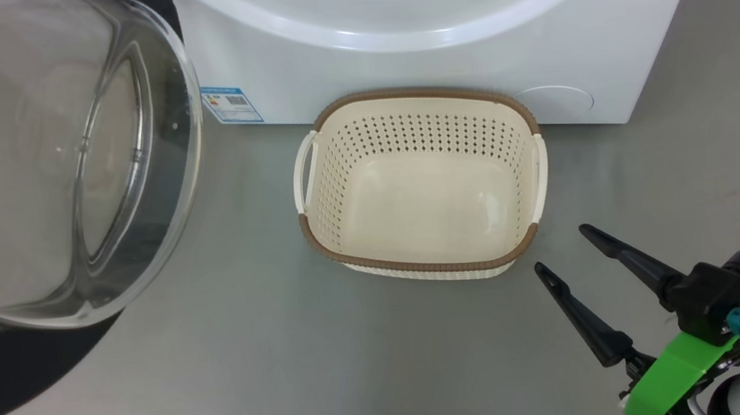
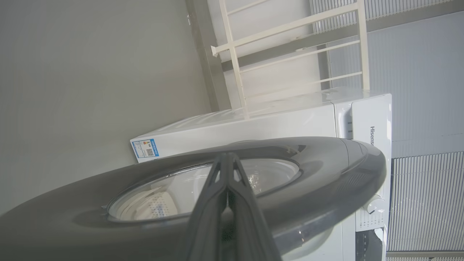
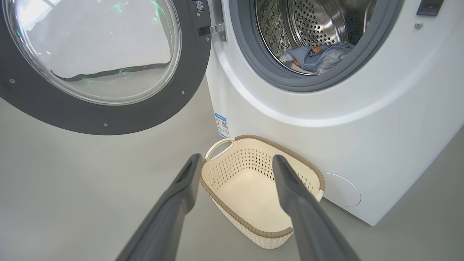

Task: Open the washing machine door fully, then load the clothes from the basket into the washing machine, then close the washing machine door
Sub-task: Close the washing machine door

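Observation:
The washing machine door (image 1: 32, 166) stands swung open at the left, its glass bowl bulging toward me. The white washing machine (image 1: 459, 20) fills the top of the head view. Inside its steel drum lie the clothes (image 3: 319, 58), blue fabric with an orange figure. The cream basket (image 1: 422, 184) sits on the floor before the machine with nothing in it. My right gripper (image 1: 564, 252) hovers open just right of the basket's near corner, nothing between its fingers. My left gripper (image 2: 227, 159) is shut, its tips close against the outer black rim of the door (image 2: 326, 174).
Grey floor (image 1: 294, 385) surrounds the basket. A white metal rack (image 2: 290, 47) stands beside the machine by the wall. A blue label sticker (image 1: 231, 104) is on the machine's lower front.

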You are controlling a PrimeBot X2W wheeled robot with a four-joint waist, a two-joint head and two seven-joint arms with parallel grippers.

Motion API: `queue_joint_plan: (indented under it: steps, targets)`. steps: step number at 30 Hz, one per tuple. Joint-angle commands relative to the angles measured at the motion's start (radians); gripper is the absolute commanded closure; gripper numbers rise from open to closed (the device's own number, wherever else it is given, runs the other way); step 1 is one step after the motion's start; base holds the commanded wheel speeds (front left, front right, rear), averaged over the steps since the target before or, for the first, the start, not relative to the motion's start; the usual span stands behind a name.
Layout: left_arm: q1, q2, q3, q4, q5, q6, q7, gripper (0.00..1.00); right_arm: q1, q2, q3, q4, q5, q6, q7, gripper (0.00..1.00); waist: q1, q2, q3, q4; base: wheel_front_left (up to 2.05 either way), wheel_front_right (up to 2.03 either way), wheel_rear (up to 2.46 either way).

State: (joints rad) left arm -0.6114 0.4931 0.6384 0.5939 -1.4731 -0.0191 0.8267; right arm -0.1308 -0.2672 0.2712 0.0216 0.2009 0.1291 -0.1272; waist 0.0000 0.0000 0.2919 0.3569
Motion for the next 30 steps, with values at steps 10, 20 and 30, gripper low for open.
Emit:
queue_joint_plan:
  steps: [10, 20, 30]
  targets:
    - [0.051, 0.011, 0.014, -0.144, -0.077, 0.046, 0.123, 1.00, -0.036, 0.029, 0.025, 0.018, 0.017, 0.002, -0.049, 0.00, 0.0000, 0.0000, -0.012, -0.016, 0.00, 0.00, 0.00]
    - [0.082, -0.022, 0.029, -0.292, -0.133, 0.109, 0.191, 1.00, -0.053, 0.057, 0.037, 0.074, 0.027, 0.002, -0.091, 0.00, 0.0000, 0.0000, -0.030, -0.072, 0.00, 0.00, 0.00]
    - [0.117, -0.056, 0.000, -0.390, -0.158, 0.154, 0.256, 1.00, -0.057, 0.079, 0.037, 0.115, 0.033, 0.002, -0.117, 0.00, 0.0000, 0.0000, -0.051, -0.106, 0.00, 0.00, 0.00]
